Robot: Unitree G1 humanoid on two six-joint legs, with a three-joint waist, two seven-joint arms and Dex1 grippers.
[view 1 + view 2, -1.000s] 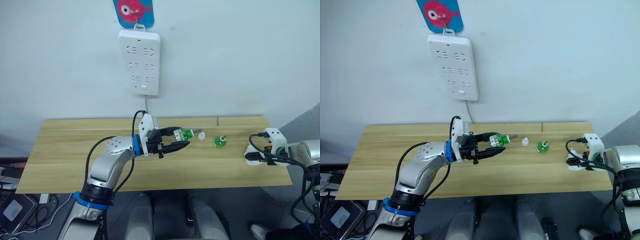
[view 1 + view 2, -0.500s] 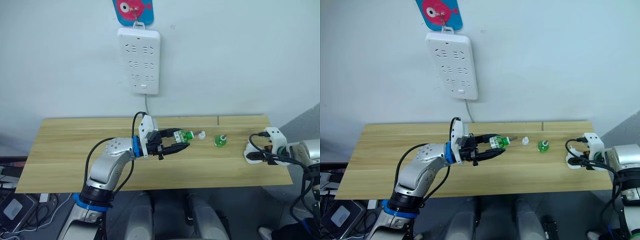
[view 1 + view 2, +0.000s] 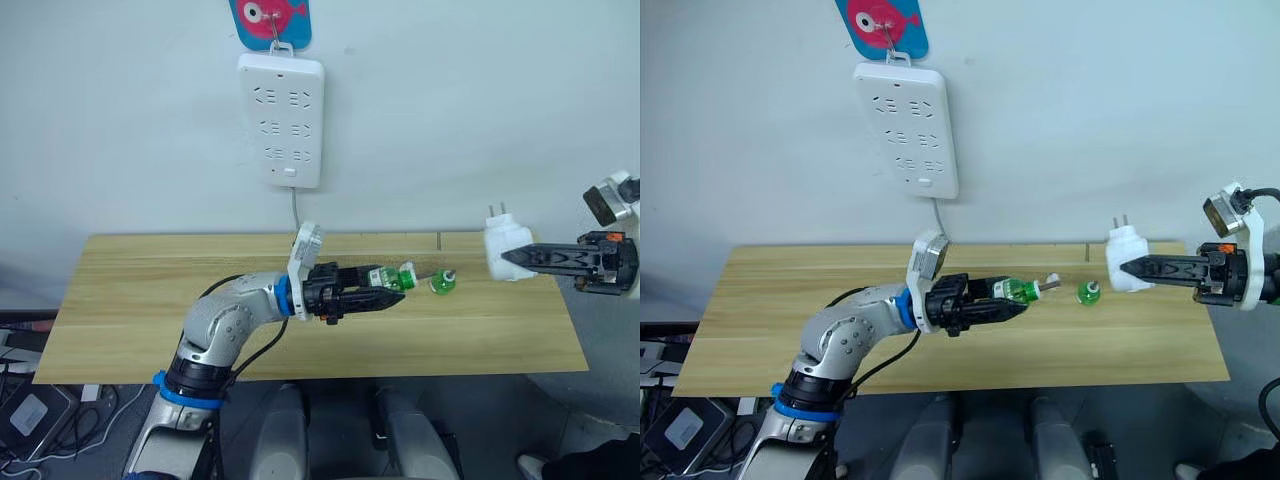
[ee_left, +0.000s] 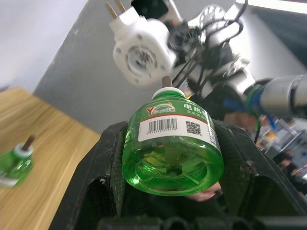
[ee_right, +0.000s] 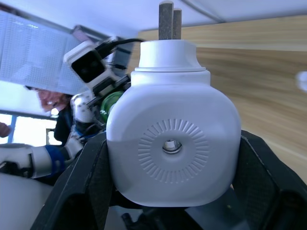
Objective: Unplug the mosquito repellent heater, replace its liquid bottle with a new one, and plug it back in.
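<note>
Head cam first: the left gripper (image 3: 385,299) is clamped around a green liquid bottle (image 3: 392,279), held on its side above the wooden bench (image 3: 130,300) with the wick end aimed toward the other arm. Just past its fingertips, a second green bottle (image 3: 441,281) stands on the bench, and there's a small white cap (image 3: 1051,283) right by the held bottle's tip. Off to the right, the right gripper (image 3: 520,259) is pinching the mosquito repellent heater (image 3: 503,243), which is up in the air, prongs pointing up, well clear of the bench and level with or a bit higher than the left gripper. On the wall behind and above both is a white power strip (image 3: 281,121) hanging from a hook with a fish sticker (image 3: 271,17), its cord dropping down behind the bench.

Left wrist cam: you're looking at the bottom of the green bottle, sitting tight between the two black fingers (image 4: 108,167), barcode label facing up. Straight ahead of the wick is the heater's underside with its round socket, with the right arm behind it. The spare bottle sits off to one side on the bench.

Right wrist cam: heater is squeezed between the black fingers (image 5: 81,177), vent hole facing the camera, two prongs on top. Beyond it is the left gripper with a bit of green bottle peeking out.
</note>
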